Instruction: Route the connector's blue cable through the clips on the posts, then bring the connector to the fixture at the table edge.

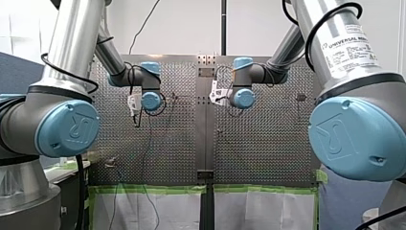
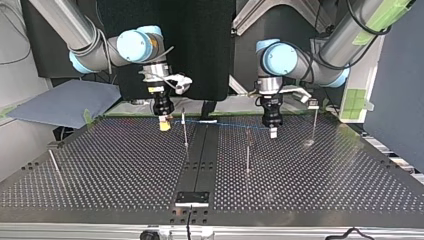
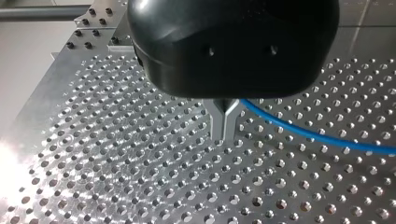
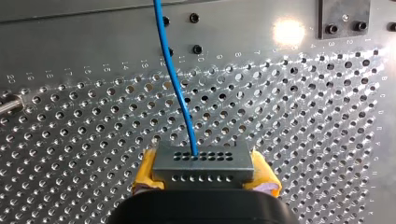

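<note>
Right gripper [image 4: 204, 173]: clamped on the connector [image 4: 203, 161], one yellow pad [image 4: 261, 177] on each side of it
Connector: a grey block with two rows of small holes, held just above the table [image 2: 125, 165] at the far side of the top view, left of the centre strip
Cable [image 3: 303, 133]: blue; it leaves the connector's top face, and in the top view it runs low over the table from my right gripper across to my left one
Left gripper [image 3: 225, 126]: metal fingers [image 3: 216, 120] pressed together and pointing down at the table; the cable comes out at their root and does not show on the other side, so they grip it near its end
Posts: four thin upright ones in the top view
Post 1 [image 2: 184, 127]: just beside my right gripper; the cable crosses its upper part, and I cannot tell whether it sits in a clip
Post 2 [image 2: 247, 150]: between the centre strip and my left gripper; the cable passes about level with its top, seating unclear
Post 3 [image 2: 314, 125]: beyond my left gripper, toward the view's right, apart from the cable
Post 4 [image 2: 54, 162]: tilted, near the view's left edge, well apart from the cable
Fixture [image 2: 192, 198]: a dark plate on the centre strip at the near edge of the top view, well apart from the connector
</note>
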You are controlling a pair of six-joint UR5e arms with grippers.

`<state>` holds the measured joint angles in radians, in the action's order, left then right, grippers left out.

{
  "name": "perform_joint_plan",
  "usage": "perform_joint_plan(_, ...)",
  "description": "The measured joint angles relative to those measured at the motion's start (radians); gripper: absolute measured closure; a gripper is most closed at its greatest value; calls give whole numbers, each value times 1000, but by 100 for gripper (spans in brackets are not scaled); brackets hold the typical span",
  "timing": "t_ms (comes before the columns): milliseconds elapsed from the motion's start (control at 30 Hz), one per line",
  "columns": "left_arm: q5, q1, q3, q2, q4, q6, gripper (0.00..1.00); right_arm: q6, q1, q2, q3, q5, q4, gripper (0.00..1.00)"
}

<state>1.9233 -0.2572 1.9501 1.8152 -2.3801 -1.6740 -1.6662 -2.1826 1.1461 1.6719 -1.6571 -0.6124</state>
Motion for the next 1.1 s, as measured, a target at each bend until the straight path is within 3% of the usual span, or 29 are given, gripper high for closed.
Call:
perform_joint_plan(400, -22, 23, -22, 5, -5, -14, 100, 1, 7, -26, -28, 5, 10, 100)
perform_joint_plan(867, -26, 19, -89, 68, -47, -16, 100, 0, 9, -35, -54, 6, 13, 100)
perform_joint_plan(1100, -31, 26, -105, 69, -53, -27, 100, 3, 25, -41, -57, 6, 13, 100)
